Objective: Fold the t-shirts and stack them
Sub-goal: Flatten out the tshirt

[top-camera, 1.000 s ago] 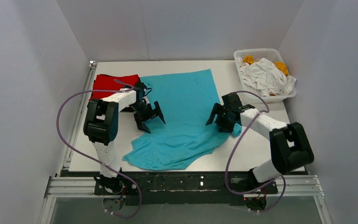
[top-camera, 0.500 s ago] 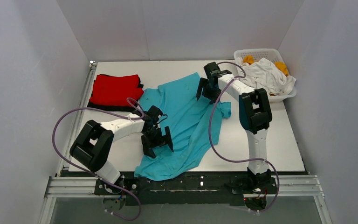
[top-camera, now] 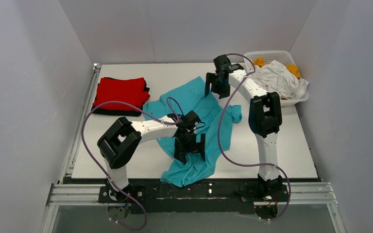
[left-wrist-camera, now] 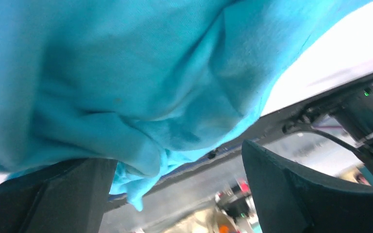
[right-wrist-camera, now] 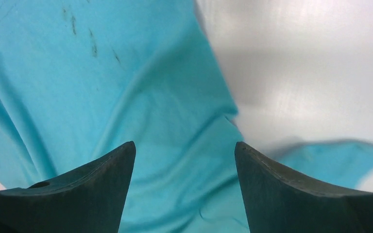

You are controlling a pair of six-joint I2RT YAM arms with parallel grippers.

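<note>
White table (top-camera: pixel 281 145), bare along its right side and far edge. Toward the far-left corner, folded red t-shirt (top-camera: pixel 120 91) atop a black t-shirt (top-camera: pixel 111 111), only a dark rim showing. Across the middle, crumpled turquoise t-shirt (top-camera: pixel 194 97), bunched and reaching the near edge. At the far-right corner, white lattice basket (top-camera: pixel 271 52) with white and orange cloth inside.

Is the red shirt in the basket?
No, the red shirt lies folded on the table at left; the basket at far right holds only white cloth and orange cloth.
</note>
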